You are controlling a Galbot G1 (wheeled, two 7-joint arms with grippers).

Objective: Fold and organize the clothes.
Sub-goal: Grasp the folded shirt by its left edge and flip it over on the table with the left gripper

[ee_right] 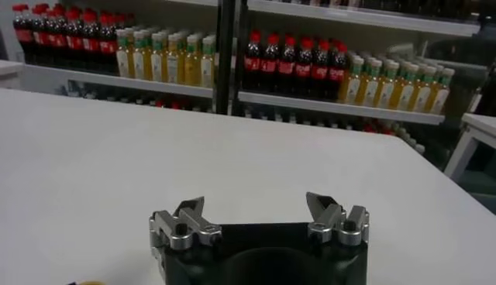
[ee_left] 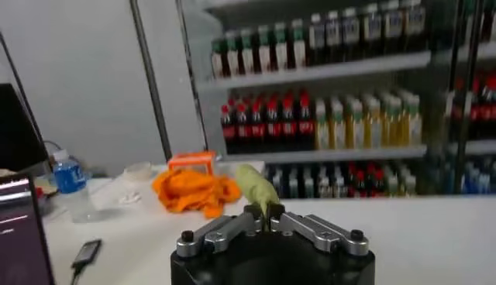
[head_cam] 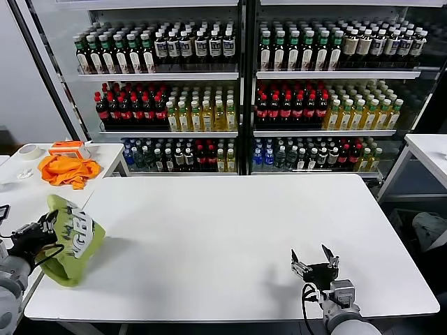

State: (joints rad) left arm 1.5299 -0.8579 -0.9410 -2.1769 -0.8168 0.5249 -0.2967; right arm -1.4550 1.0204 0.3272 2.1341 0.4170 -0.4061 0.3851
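The lime-green T-shirt [head_cam: 73, 241], white lettering showing, hangs bunched at the white table's [head_cam: 230, 237] near-left corner. My left gripper [head_cam: 47, 225] is shut on a fold of it. In the left wrist view the green cloth [ee_left: 254, 188] rises out from between the pinched fingers of that gripper [ee_left: 266, 213]. My right gripper [head_cam: 315, 262] hovers low over the table's near right, open, with nothing between its fingers. The right wrist view shows this gripper [ee_right: 256, 210] with its jaws wide apart over bare tabletop.
An orange cloth [head_cam: 68, 169], an orange box [head_cam: 68, 147] and a tape roll [head_cam: 29, 151] lie on a side table at the left. A water bottle [ee_left: 71, 183] and a phone [ee_left: 86, 252] are there too. Drink shelves [head_cam: 237, 91] stand behind.
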